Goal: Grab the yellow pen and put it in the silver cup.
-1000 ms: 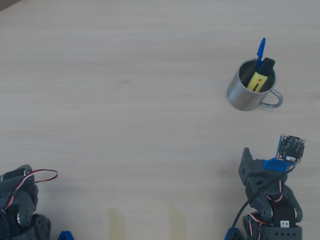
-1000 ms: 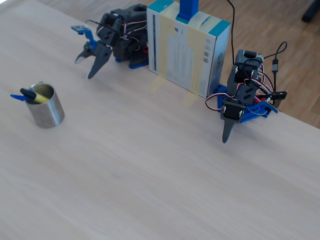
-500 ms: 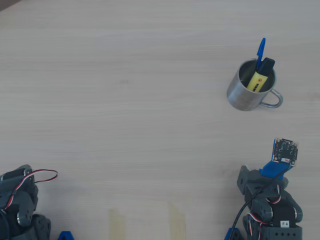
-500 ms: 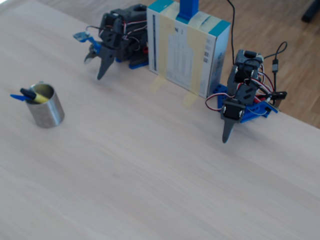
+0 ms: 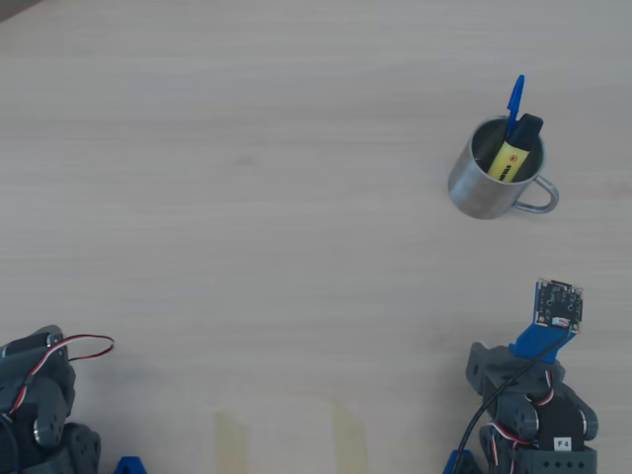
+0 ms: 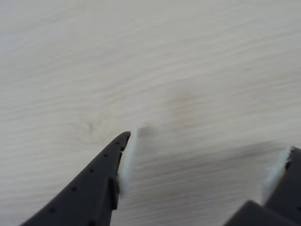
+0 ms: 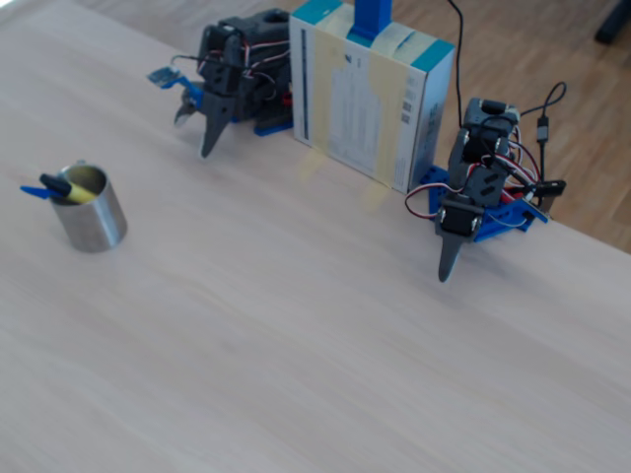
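Jaws apart and empty; gripper [image 6: 202, 157] hangs over bare wood. We see the yellow pen [image 5: 514, 153] standing in the silver cup [image 5: 486, 186], beside a blue pen [image 5: 513, 104], well away from the gripper [image 7: 202, 123]. Pale wooden table [image 5: 247, 197]; a box [image 7: 367, 94] stands at its edge, wood floor behind.

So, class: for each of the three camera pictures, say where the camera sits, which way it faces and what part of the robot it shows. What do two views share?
Overhead view: above, facing straight down on the table; arm at the bottom edge.
Wrist view: on the arm, facing bare tabletop between the open gripper fingers.
Fixed view: raised, across from the arms, looking obliquely.
Shared by overhead and fixed: the silver cup holding the yellow pen.
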You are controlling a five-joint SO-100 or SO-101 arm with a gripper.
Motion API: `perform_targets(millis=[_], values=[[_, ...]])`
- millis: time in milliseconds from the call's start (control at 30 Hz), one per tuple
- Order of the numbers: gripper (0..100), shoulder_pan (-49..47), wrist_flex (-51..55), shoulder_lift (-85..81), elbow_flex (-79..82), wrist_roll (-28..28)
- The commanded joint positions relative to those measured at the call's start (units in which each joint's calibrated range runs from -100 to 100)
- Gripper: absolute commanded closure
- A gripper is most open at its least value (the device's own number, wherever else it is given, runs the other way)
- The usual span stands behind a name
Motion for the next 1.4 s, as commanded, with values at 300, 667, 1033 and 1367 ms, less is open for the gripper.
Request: perform_targets(millis=[300,667,1033,1367], values=[[59,-0.2,1.0,0.3,0.4,1.3],[75,0.3,1.2,0.4,0.4,2.4],[93,0.2,1.3,0.4,0.4,2.5],[98,0.5,1.4,0.4,0.4,2.5]])
